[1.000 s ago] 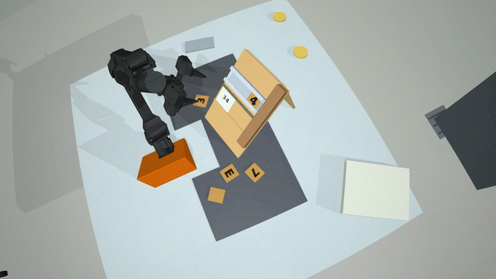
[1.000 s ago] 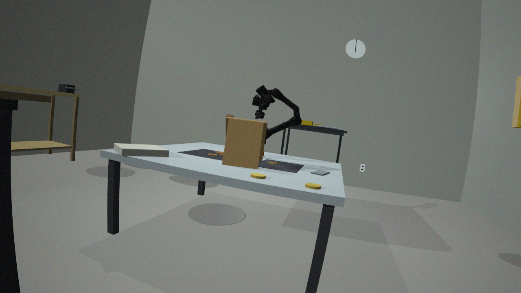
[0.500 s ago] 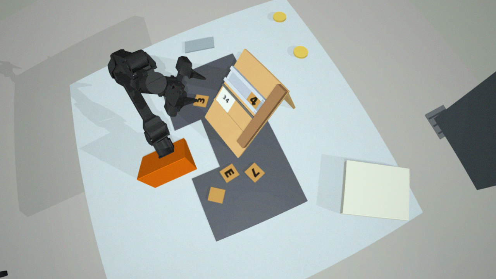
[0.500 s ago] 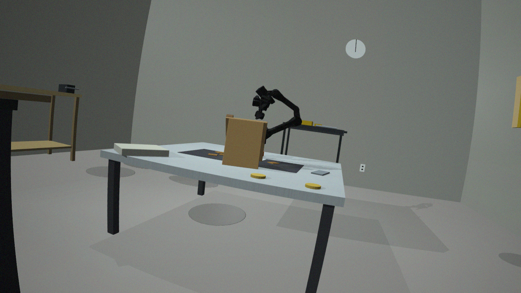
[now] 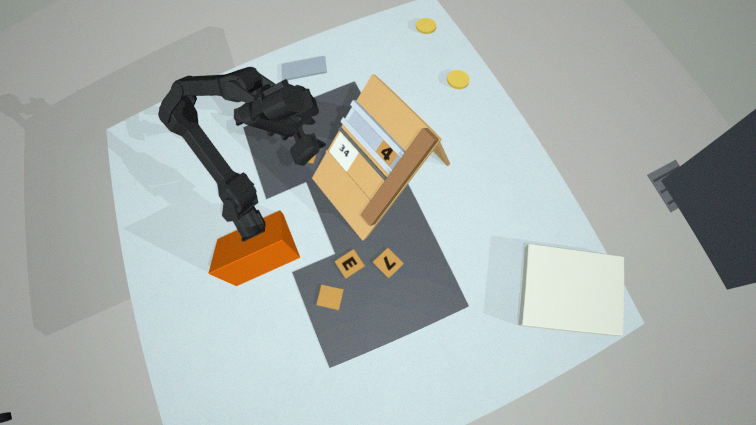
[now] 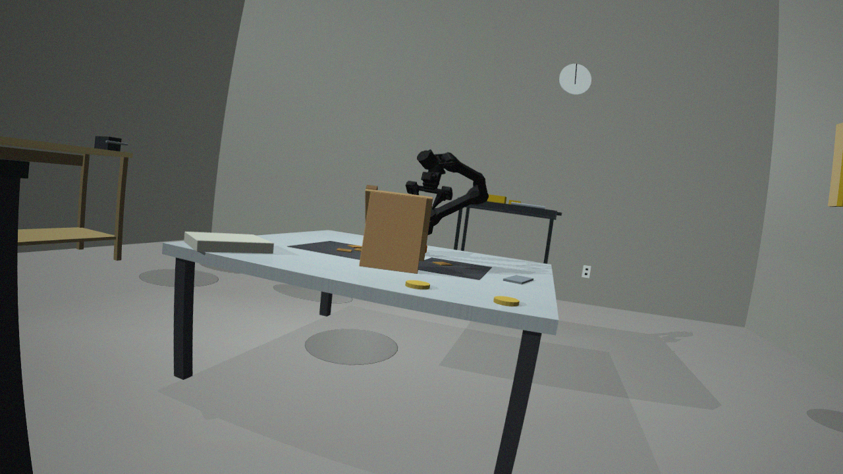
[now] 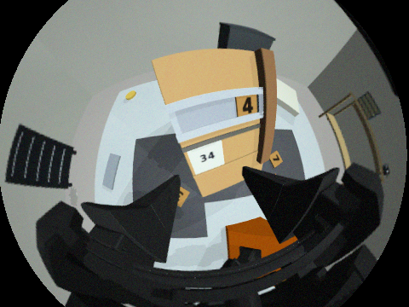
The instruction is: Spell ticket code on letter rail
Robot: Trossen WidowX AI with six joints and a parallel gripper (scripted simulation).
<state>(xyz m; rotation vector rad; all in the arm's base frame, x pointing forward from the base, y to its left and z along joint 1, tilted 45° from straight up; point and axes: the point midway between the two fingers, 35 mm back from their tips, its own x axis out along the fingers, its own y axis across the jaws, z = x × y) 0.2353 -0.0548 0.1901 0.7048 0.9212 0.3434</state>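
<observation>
The "4" tile sits home at the rail's closed end, beyond the jaws. The gripper hangs released and empty over the mostly hidden next tile, beside the ticket, probably to grasp it.

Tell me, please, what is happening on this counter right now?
A single black arm is filling the letter rail on a tilted board to match the ticket, which reads 34. The 4 tile sits at the rail's closed end. The gripper, open and empty, hangs over the tile beside the board. The E tile and 7 tile lie unused.
</observation>
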